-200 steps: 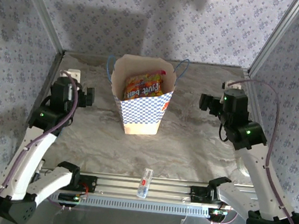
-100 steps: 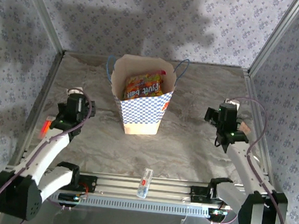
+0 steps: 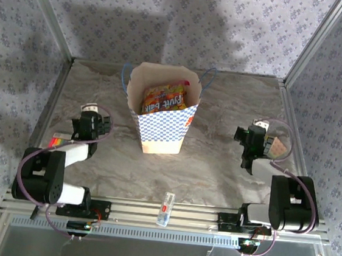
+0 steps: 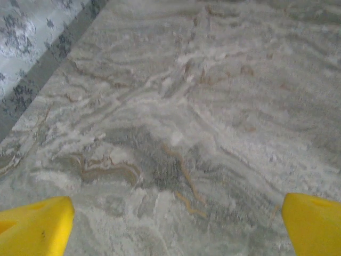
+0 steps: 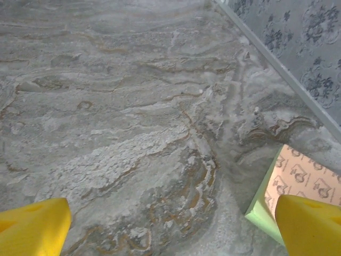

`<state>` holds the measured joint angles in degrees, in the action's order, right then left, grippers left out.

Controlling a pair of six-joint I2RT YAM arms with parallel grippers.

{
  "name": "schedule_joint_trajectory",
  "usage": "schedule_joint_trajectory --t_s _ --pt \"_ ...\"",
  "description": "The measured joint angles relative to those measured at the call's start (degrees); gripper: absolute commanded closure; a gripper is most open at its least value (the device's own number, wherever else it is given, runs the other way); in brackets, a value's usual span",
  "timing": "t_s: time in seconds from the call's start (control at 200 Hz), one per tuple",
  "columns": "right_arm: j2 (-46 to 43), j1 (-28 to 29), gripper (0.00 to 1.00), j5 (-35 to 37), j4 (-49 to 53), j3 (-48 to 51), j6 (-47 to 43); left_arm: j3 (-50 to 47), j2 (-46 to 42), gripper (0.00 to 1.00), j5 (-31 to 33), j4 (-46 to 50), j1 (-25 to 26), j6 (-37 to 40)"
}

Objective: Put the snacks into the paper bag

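From above, the bag (image 3: pixel 165 126) stood mid-table with snacks (image 3: pixel 164 98) inside; a colourful sliver (image 3: pixel 58 143) by the left arm was perhaps one packet left out. The left wrist view had the left gripper (image 4: pixel 176 224) spread wide and empty over the table (image 4: pixel 176 106). The right wrist view had the right gripper (image 5: pixel 173 226) likewise wide and empty, beside a pad (image 5: pixel 298 176).

snack packet (image 3: pixel 164 98) in paper bag (image 3: pixel 162 126) | print maybe "bar" | rest illegible

Paper bag (image 3: pixel 162 124) stands on the table (image 3: pixel 216 163), centre-back, a snack packet (image 3: pixel 164 98) inside. Left gripper (image 3: pixel 92 120) sits to its left, right gripper (image 3: pixel 247 138) to its right — a square pad (image 3: pixel 278 147) just beside that one. A small tube (image 3: pixel 165 209) lies in front, at the near edge.
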<state>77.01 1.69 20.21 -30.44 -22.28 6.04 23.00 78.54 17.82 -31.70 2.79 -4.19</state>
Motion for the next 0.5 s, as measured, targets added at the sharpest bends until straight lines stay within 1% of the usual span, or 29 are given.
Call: schedule_joint_trajectory --t_s 0.135,0.29,0.375,0.5 --pt "2.3 -2.2 0.00 -3.1 -6.7 0.8 -1.9 0.0 2.4 0.00 -2.5 -6.0 -1.0 0.8" --pt "7.6 -1.6 0.00 -6.2 -15.2 2.8 -4.3 -0.3 8.8 0.00 -5.3 -12.6 -1.2 2.1" --pt "9.7 -1.3 0.00 -8.0 -15.1 2.5 -5.3 -0.7 9.7 0.00 -5.7 -12.9 -1.2 2.2" --pt "9.9 -2.3 0.00 -11.1 -15.1 1.7 -5.7 -0.7 9.7 0.00 -6.7 -13.6 -1.6 2.2"
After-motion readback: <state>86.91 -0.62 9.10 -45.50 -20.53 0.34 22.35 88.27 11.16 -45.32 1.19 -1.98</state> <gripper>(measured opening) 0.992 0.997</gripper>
